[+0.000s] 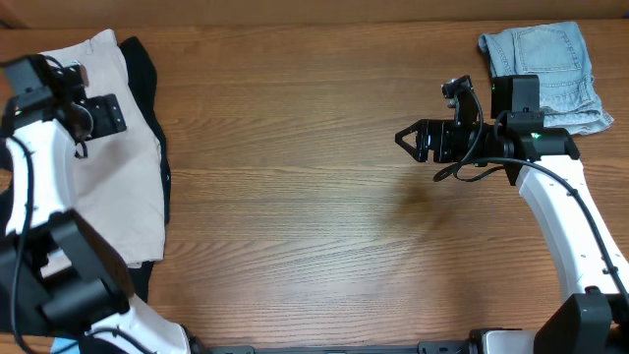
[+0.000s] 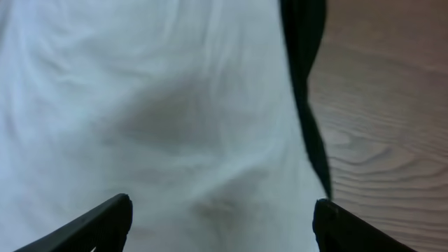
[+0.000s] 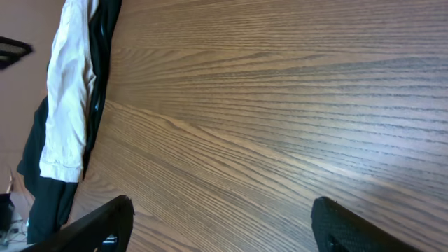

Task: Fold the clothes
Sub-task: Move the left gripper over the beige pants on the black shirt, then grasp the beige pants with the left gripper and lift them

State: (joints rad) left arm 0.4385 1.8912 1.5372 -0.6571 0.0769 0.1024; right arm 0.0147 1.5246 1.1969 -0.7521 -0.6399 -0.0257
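The cream-beige shorts (image 1: 113,167) lie on the black top (image 1: 145,74) at the left edge of the surface (image 1: 295,216), with the left end effector (image 2: 222,218) spread apart above them. The right end effector (image 1: 411,139), also apart, hovers over bare wood near the folded denim shorts (image 1: 545,69) in the far right corner.

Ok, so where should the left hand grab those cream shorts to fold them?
Probably the cream shorts' long edge facing the middle of the table, pinched from above. That edge lies flat and exposed over the black top, and the open left hand hovers just inside it. Take only the cream layer.
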